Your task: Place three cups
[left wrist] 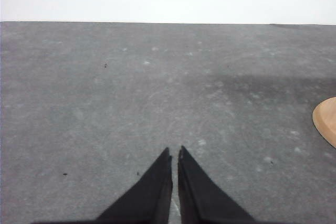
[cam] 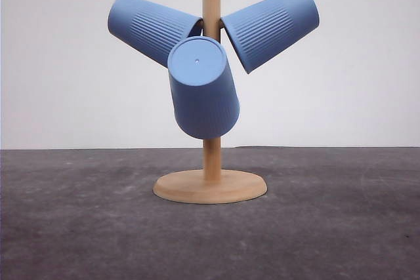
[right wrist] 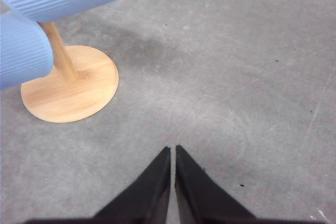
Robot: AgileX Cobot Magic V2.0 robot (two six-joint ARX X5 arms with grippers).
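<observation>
On the stand (cam: 211, 162): cups hang at ten (cam: 149, 27), two (cam: 272, 27), six (cam: 203, 89); both claws, left (left wrist: 174, 153) and right (right wrist: 172, 150), closed, empty; placing looks done, only retreat remains.

Dark grey tabletop (cam: 79, 227), matte and faintly scuffed with pale specks, running back to a plain white wall. One thing stands directly on it: the round wooden base (cam: 210, 186) of a cup stand, near the middle of the table, flat on the surface. From that base a slim wooden post (cam: 212, 159) rises straight up. A soft shadow falls on the surface beside the base.
</observation>
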